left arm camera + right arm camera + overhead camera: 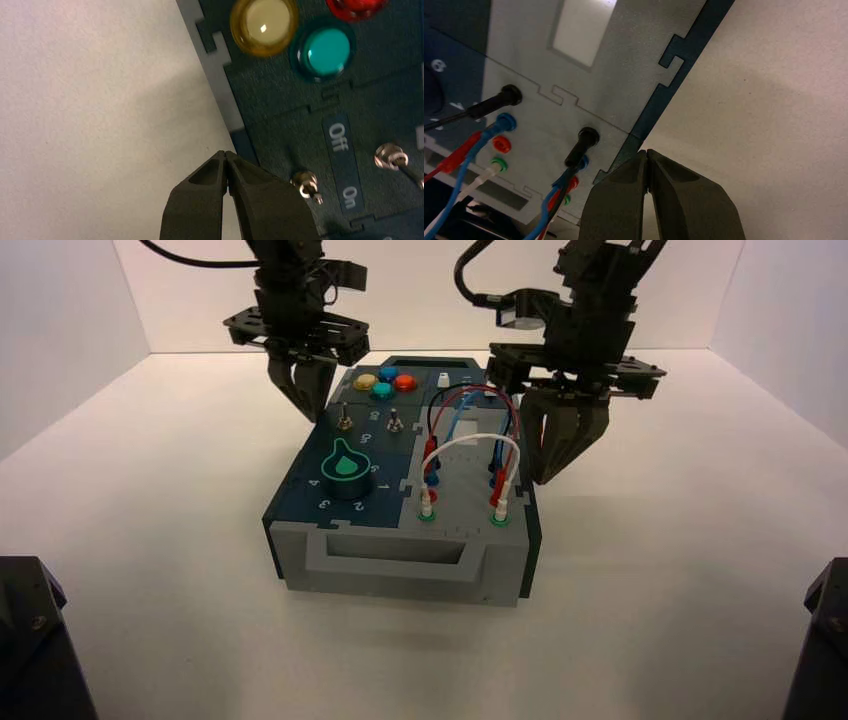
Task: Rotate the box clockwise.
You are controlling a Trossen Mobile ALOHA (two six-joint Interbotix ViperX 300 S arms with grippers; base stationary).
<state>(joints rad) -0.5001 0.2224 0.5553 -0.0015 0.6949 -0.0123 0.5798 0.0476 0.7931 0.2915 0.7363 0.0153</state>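
Flanking the box [400,490], my closed left end effector [308,400] at ten o'clock, closed right end effector [555,455] at three; next, opposing pushes should turn it clockwise.

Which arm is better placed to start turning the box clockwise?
Hard to separate. The left gripper sits with shut jaws at the box's far-left edge; the right gripper, also shut, flanks its right side. Likely both push together.
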